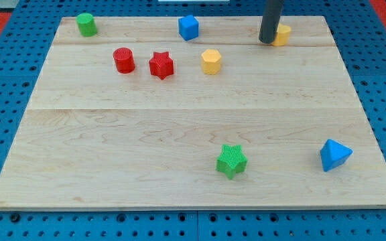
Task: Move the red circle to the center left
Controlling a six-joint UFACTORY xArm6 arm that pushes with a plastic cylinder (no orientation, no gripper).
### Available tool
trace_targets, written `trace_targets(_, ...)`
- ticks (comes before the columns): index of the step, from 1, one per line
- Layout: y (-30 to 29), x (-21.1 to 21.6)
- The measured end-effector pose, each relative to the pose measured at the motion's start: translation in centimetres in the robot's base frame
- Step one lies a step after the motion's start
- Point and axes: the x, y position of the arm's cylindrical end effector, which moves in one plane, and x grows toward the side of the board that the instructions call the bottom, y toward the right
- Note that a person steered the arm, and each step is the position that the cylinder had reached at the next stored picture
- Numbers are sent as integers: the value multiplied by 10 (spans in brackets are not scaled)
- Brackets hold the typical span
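Our rod comes down from the view's top, right of centre, and my tip (268, 41) sits on the wooden board (179, 134) near its top edge. The rod is a plain pusher with no jaws, it holds nothing; the tip is right against, or just beside, the yellow block (283, 33), which it partly hides, so we cannot make out that block's shape or whether they touch. The red circle (124, 60) stands in the upper left part of the board, well apart from the tip. Just to its right, near but not touching, is the red star (161, 65), then the yellow hexagon-like block (211, 61) further right. The green cylinder (86, 24) is in the top left corner, the blue cube (188, 27) at top centre. Lower down, the green star (231, 161) sits near the bottom edge right of centre, and the blue pyramid-like block (334, 154) near the right edge. The board rests on a blue pegboard (5, 80).
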Motion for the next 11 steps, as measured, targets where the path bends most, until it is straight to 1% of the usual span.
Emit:
trace_targets(1, 7, 0)
trace_targets(3, -9, 21)
trace_targets(4, -14, 23)
trace_targets(5, -36, 28)
trace_targets(6, -39, 29)
trace_targets(7, -80, 31)
trace_targets(8, -132, 17)
trace_targets(9, -224, 24)
trace_targets(10, -289, 43)
trace_targets(11, -309, 62)
